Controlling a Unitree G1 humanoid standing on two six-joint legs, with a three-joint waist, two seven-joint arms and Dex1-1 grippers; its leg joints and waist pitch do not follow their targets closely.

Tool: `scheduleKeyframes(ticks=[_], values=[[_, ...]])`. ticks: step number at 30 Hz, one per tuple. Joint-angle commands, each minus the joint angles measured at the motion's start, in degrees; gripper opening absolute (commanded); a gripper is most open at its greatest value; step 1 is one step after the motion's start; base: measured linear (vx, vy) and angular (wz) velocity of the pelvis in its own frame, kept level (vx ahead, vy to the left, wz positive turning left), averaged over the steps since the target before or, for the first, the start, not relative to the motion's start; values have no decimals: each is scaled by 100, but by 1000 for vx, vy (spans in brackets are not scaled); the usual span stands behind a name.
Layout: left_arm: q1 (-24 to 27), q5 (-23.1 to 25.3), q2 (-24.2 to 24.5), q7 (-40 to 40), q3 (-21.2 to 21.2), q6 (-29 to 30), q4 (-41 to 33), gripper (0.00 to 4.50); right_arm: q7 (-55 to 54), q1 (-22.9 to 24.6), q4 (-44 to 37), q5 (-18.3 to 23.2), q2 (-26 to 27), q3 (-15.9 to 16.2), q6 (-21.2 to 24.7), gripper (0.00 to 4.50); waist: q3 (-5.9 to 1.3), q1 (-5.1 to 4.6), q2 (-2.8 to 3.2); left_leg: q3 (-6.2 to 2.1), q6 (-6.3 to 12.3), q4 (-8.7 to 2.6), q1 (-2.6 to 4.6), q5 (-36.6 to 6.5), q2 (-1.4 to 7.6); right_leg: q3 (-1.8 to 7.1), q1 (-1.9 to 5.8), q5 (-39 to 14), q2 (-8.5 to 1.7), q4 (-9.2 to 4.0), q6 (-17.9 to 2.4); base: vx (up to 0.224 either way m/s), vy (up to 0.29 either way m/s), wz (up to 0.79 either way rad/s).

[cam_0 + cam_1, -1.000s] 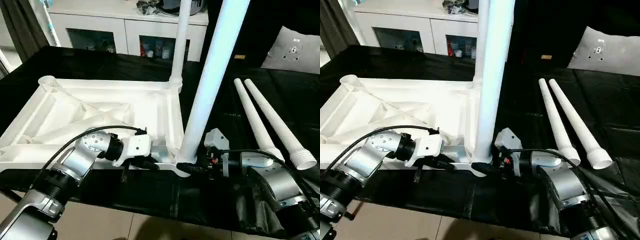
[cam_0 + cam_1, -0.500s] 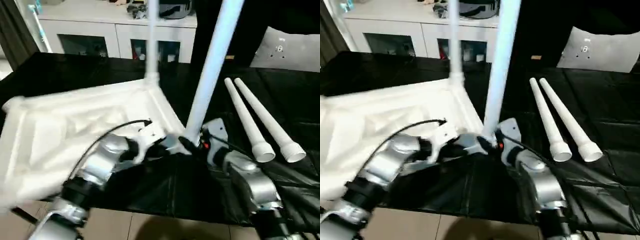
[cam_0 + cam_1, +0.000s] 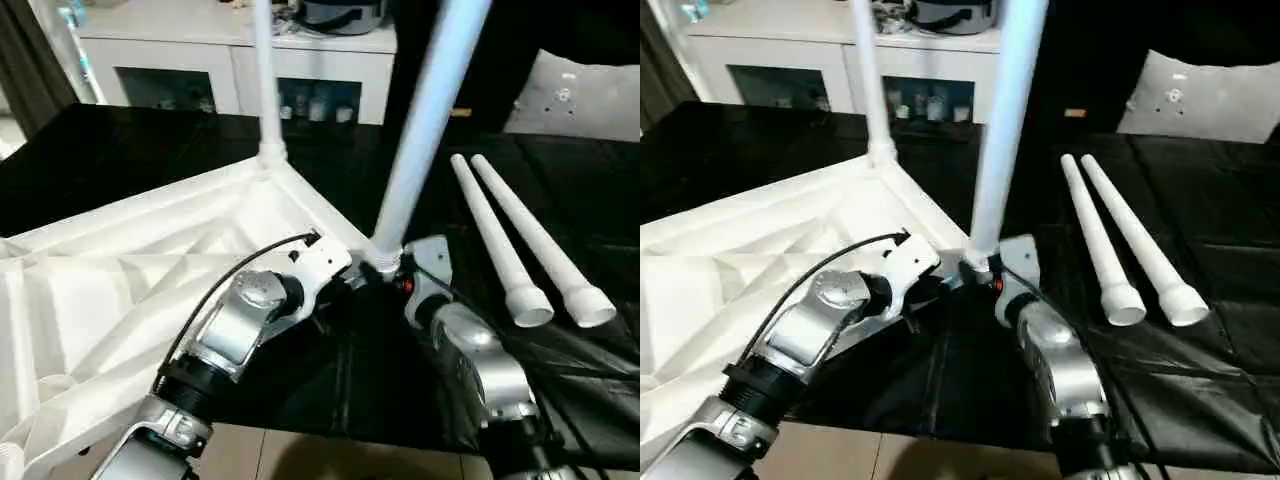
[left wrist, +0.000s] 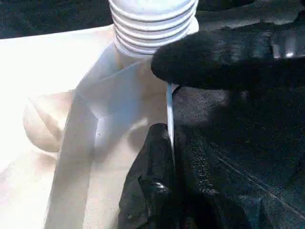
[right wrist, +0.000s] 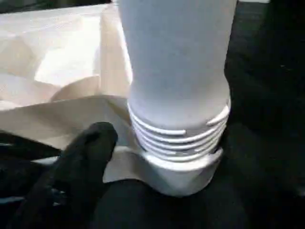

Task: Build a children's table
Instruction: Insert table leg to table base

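The children's table top point(image 3: 120, 290) lies upside down on black cloth, ribs showing. Two legs stand in its corner sockets: one at the far corner point(image 3: 263, 90), one at the near corner point(image 3: 425, 120). Two loose legs point(image 3: 490, 235) point(image 3: 540, 235) lie side by side to the right. My left gripper point(image 4: 172, 138) is shut on the top's thin rim wall, right beside the near socket. My right gripper point(image 3: 385, 272) stands open around the near leg's threaded base point(image 5: 178, 133), one finger point(image 5: 83, 157) just off the threads.
A white cabinet with glass doors point(image 3: 230, 75) stands behind the work. A grey cushion point(image 3: 585, 95) lies at the back right. The black cloth point(image 3: 330, 390) ends near me at a tiled floor point(image 3: 330, 455).
The table top has swung round, its left end now toward me, and the far leg has moved left. Both grippers went with the near corner. The right gripper's fingers have spread.
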Motion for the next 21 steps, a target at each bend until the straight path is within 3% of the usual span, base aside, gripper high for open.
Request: scheduleKeyframes(ticks=[1,5,6,8,9,10,15,21], values=[[-139,24,146,-169,-35,-207,-214,0,393,89,-67,198,-34,149,90,416,-365,25,-1,-72,295,-395,-26,-1232,170,234,303,-2440,-436,-495,-711,0,0,0],[-46,-72,477,-642,-136,-401,-297,0,910,152,-294,347,-383,124,44,445,-382,47,15,-65,311,-388,-8,-1154,194,249,296,-2060,-430,-449,-851,0,0,0],[-20,-100,558,-754,-156,-420,-319,0,1074,167,-348,377,-493,122,21,445,-384,60,70,-69,301,-389,-2,-1151,196,251,299,-1997,-430,-436,-889,0,0,0],[29,-131,717,-956,-196,-420,-359,0,1358,195,-478,427,-716,110,-69,445,-396,69,37,-67,297,-390,-2,-1119,207,255,320,-1765,-425,-407,-972,0,0,0],[48,-141,778,-1037,-210,-412,-376,0,1451,203,-546,480,-786,82,-82,445,-401,79,110,-70,292,-386,8,-1063,220,266,312,-1545,-427,-373,-1059,0,0,0],[71,-156,826,-1106,-217,-384,-408,0,1538,219,-645,570,-825,50,-38,445,-400,66,86,-62,308,-384,1,-1075,209,258,328,-1472,-416,-375,-1093,0,0,0],[229,-243,999,-1401,-339,-131,-753,0,1736,356,-1015,775,-870,65,119,445,-374,56,77,-69,264,-404,-1,-1228,208,250,326,-1963,-428,-423,-990,0,0,0],[455,-383,931,-1361,-365,400,-1248,0,1530,528,-1098,760,-735,185,213,445,-364,63,90,-74,191,-418,1,-1304,216,251,309,-1928,-414,-423,-1036,0,0,0]])
